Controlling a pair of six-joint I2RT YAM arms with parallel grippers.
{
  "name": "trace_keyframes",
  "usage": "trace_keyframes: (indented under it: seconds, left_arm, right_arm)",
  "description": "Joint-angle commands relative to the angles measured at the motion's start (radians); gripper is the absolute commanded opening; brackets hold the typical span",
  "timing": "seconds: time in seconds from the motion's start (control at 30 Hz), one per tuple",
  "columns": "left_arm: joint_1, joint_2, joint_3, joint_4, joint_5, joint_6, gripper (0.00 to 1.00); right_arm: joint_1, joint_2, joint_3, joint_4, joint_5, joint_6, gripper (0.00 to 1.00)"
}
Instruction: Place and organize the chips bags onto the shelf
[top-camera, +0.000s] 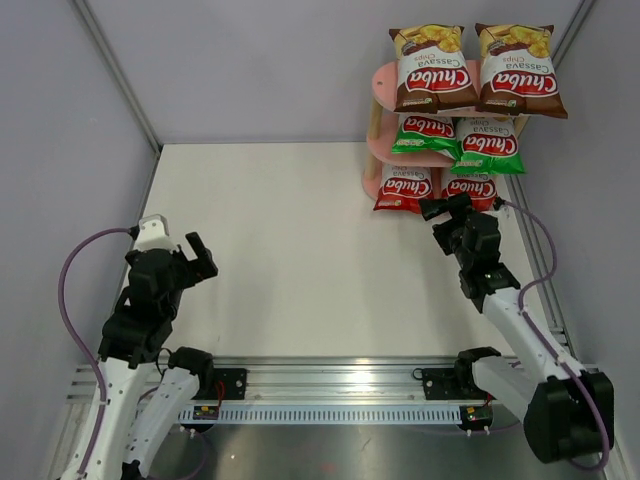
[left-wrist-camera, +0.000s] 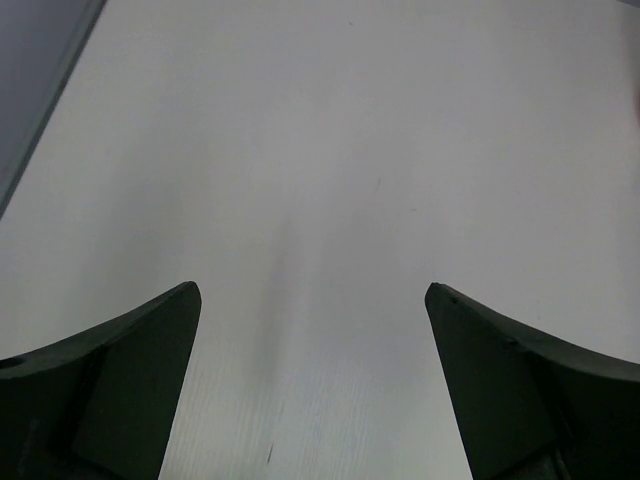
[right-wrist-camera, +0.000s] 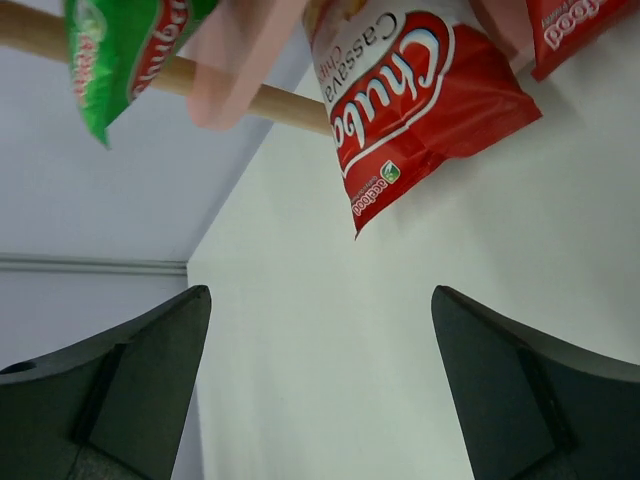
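On pink shelf (top-camera: 383, 80), far right corner of desk (top-camera: 300, 250): two brown bags (top-camera: 432, 68) on top, two green bags (top-camera: 487, 148) in middle, two red bags (top-camera: 403, 188) at bottom (six in all). Right arm (top-camera: 510, 300) stretched to shelf, right fingers (right-wrist-camera: 120, 390) spread wide, empty, near red bags. Left arm (top-camera: 150, 300) bent, well apart; left fingers (left-wrist-camera: 110, 380) wide, empty. Desk white, walls (top-camera: 250, 60) grey.

We record a white, matt table (top-camera: 300, 250) with a flat surface that shows a few faint dark specks. The pink shelf (top-camera: 384, 78) stands directly on it. The surface stretches left of the shelf and nearer. The red bags (top-camera: 404, 188) on the shelf's lowest board overhang the tabletop; we cannot tell whether they touch it.
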Motion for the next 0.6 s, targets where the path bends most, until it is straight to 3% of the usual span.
trace_keyframes:
  seconds: [0.0,0.2,0.4,0.57]
  left_arm:
    - [0.047,0.005,0.02,0.057,0.031,0.027,0.99]
    - [0.054,-0.003,-0.01,0.112,0.111,0.116,0.99]
    - [0.054,-0.006,-0.017,0.105,0.053,0.12,0.99]
    - [0.054,-0.035,0.009,0.103,0.097,0.136,0.99]
  right_arm:
    - [-0.005,-0.16,0.129,-0.32,-0.009,-0.357,1.0]
    - [-0.003,-0.324,0.314,-0.629,-0.067,-0.618,0.99]
    - [-0.003,-0.369,0.467,-0.925,-0.078,-0.753,0.99]
    - [-0.003,-0.398,0.606,-1.118,-0.007,-0.83,0.99]
